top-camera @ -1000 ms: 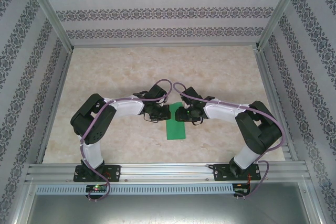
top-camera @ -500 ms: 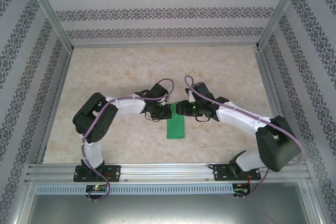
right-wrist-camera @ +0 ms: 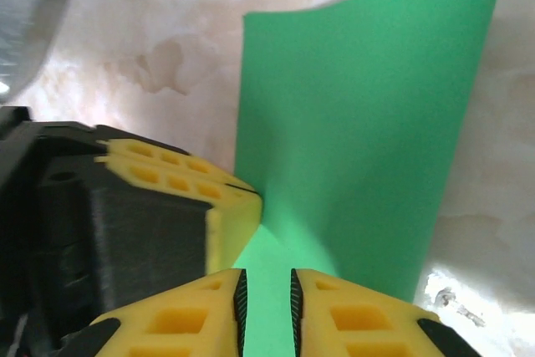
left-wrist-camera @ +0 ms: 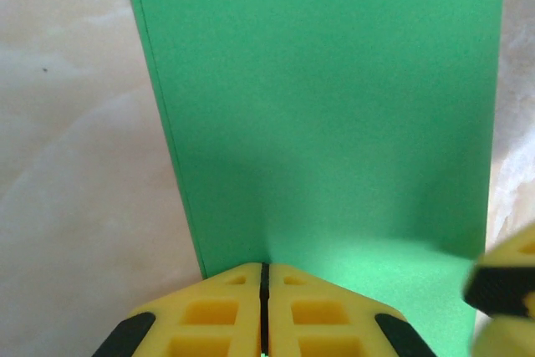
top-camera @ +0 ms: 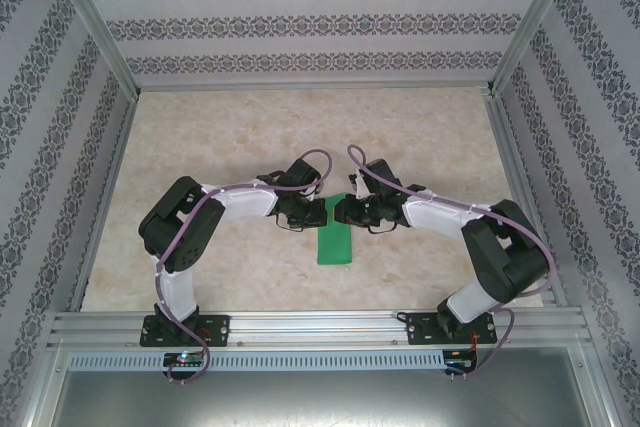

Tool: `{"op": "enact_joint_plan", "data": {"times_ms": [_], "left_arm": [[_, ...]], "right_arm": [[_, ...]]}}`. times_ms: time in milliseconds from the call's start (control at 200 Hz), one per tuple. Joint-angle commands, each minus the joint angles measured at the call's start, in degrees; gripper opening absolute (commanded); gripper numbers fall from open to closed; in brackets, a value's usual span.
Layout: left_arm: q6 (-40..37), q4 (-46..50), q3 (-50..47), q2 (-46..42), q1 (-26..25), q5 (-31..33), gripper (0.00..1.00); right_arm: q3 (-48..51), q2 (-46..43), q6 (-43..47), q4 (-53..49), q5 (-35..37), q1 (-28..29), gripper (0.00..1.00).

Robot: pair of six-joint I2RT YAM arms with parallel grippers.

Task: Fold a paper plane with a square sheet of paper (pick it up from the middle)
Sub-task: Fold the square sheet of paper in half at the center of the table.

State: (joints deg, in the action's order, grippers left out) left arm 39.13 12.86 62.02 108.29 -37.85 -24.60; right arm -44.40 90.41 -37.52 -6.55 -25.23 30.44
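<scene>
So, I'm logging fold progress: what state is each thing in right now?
green paper: folded double into a narrow rectangle, lying on the table, one end curling up.
left tool: shut, at the paper's left edge.
right tool: jaws a sliver apart over the paper; grip unclear.

Overhead camera looks down from behind my bases; both wrist cameras stare close along my jaws, sharing the green paper.
</scene>
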Motion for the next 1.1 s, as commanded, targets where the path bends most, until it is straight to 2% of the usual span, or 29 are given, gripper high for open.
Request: {"op": "enact_joint_plan", "data": {"times_ms": [0,639,889,1094], "left_arm": [[-1.52,5.67,-1.62,3.19,-0.65,4.93,0.11],[-2.88,8.32,-0.32,4.08,-0.65,6.39,0.1],[-3.23,8.93,-0.22,4.03,-0.63,6.54,0.1],[-3.19,9.0,-0.2,3.96,-0.65,6.48,0.1]], "right_arm": [[-0.33,1.63,1.27,1.79,-0.9,-1.01,0.24],[2.63,7.38,5.8,4.09,0.26,-3.6,0.2],[0.15,1.93,4.38,2.73,-0.52,-3.67,0.19],[-2.91,5.69,5.12,2.67,-1.33,-3.85,0.18]]}}
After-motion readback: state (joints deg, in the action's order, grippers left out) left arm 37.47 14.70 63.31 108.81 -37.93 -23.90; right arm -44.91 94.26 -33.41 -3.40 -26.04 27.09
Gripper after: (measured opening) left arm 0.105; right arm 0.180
